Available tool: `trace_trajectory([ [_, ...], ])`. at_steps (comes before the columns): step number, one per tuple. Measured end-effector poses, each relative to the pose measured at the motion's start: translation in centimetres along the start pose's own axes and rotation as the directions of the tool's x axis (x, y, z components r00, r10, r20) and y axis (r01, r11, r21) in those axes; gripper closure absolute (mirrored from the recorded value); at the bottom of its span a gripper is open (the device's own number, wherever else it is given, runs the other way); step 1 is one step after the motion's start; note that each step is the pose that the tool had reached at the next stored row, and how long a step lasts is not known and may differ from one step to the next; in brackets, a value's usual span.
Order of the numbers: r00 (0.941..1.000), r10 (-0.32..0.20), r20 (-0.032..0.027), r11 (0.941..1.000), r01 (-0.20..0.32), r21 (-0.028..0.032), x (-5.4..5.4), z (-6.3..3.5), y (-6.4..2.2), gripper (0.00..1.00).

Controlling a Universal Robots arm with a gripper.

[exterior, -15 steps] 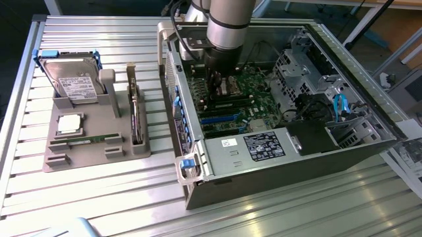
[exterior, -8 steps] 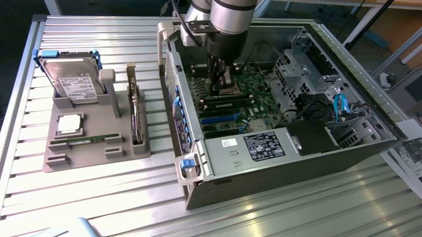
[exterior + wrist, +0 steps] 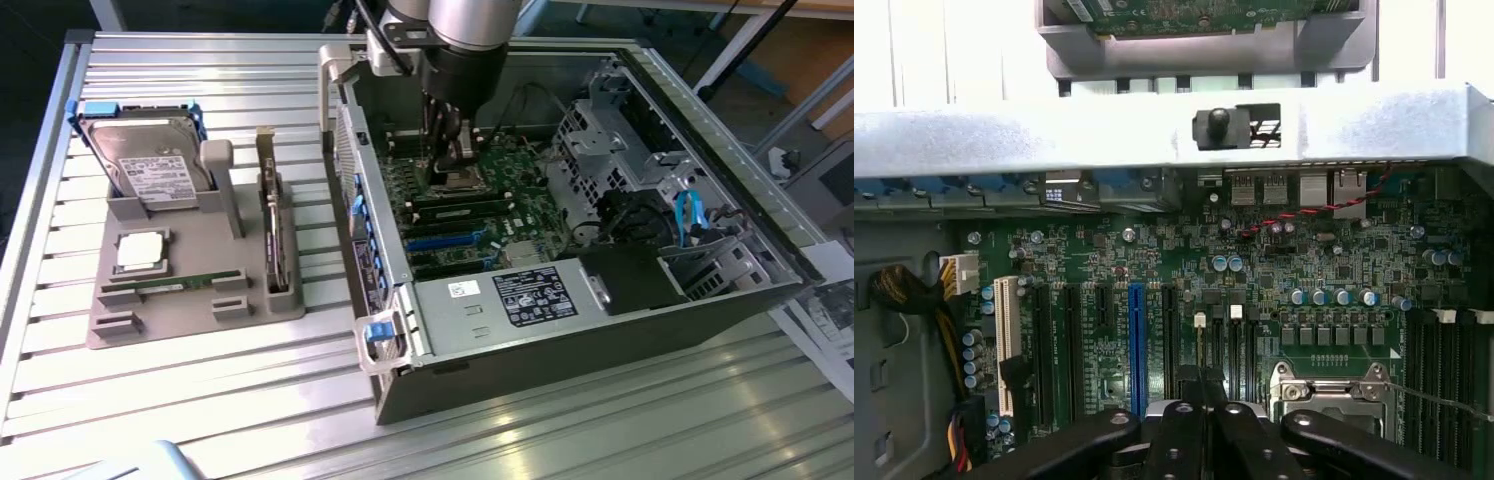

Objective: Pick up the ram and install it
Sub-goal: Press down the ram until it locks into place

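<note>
Fingers [image 3: 1199, 425] pressed together over the motherboard [image 3: 1184, 290]; ram [image 3: 171, 286] on the grey holder [image 3: 160, 325]; labels unreadable

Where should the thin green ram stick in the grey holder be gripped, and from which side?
Grip the thin green ram stick near mid-length, across its two flat faces, coming from above. It seems to stand on edge in a slot of the grey plastic holder, leaving its upper edge and the middle of its face exposed.
</note>
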State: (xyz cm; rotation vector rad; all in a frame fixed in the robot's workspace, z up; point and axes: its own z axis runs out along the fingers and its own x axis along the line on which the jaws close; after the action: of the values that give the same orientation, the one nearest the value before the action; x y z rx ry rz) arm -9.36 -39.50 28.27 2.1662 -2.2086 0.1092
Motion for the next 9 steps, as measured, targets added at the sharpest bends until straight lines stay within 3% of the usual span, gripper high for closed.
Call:
trace_trajectory([
  [5,1.0000,0.000,-0.0004,1.0000,0.000,-0.0001,0.0,-0.01,-0.29,0.89],
  [9,1.0000,0.000,-0.0001,1.0000,0.000,-0.0003,0.0,0.04,-1.80,0.89],
])
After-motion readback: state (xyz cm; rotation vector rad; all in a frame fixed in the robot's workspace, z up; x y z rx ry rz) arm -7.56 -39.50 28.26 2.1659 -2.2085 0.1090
